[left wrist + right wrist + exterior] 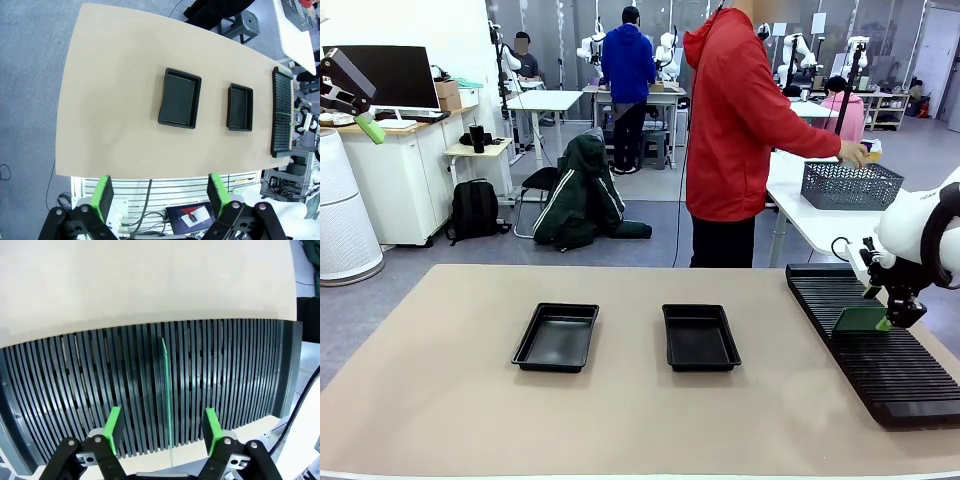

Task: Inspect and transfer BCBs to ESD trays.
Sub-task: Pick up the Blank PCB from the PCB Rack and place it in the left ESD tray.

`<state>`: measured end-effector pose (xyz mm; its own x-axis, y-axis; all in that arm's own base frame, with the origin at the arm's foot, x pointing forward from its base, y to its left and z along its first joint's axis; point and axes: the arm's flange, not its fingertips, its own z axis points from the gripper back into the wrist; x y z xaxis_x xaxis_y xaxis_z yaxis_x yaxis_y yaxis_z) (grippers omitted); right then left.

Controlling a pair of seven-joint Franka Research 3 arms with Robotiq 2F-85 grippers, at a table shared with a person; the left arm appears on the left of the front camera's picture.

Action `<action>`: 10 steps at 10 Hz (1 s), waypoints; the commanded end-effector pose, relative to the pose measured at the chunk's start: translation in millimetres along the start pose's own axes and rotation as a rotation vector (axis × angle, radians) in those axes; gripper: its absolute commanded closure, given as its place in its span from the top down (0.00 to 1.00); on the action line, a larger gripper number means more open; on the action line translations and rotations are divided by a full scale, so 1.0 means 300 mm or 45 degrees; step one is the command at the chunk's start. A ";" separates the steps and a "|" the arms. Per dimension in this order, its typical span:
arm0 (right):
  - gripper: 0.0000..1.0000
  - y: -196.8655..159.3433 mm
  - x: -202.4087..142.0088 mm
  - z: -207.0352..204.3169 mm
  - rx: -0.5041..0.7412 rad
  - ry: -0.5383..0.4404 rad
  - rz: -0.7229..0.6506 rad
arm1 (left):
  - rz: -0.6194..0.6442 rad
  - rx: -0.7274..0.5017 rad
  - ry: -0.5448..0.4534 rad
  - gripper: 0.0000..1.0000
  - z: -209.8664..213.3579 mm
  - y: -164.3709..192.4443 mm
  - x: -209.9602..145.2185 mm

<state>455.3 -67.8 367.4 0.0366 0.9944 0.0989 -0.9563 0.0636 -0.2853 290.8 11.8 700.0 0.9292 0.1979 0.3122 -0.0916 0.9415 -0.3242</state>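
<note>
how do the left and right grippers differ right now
Height: the left gripper hangs high above the table; the right gripper is down at the black ribbed rack.
Contents: nothing stands between the left gripper's jaws; the right gripper straddles a green BCB standing on edge in a slot, with a gap on each side.
Shared: both are open, black with green pads.

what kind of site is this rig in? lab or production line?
Likely a robotics lab, not a line: long black ribbed rack holding one thin green circuit board, two shallow black plastic trays, white desk with a black monitor behind.
</note>
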 end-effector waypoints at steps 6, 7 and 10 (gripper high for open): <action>0.59 -0.016 -0.014 -0.001 0.008 -0.004 0.001 | 0.004 -0.005 0.002 1.00 -0.005 0.002 0.000; 0.56 -0.020 -0.013 0.001 0.011 0.000 -0.002 | 0.004 -0.005 0.002 1.00 -0.005 0.002 0.000; 0.35 -0.028 -0.011 0.010 0.017 0.011 0.001 | 0.004 -0.005 0.002 1.00 -0.005 0.002 0.000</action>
<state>457.4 -69.8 371.2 0.0387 0.9945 0.0969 -0.9548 0.0654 -0.2899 290.8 11.8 700.0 0.9292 0.1979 0.3122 -0.0916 0.9415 -0.3242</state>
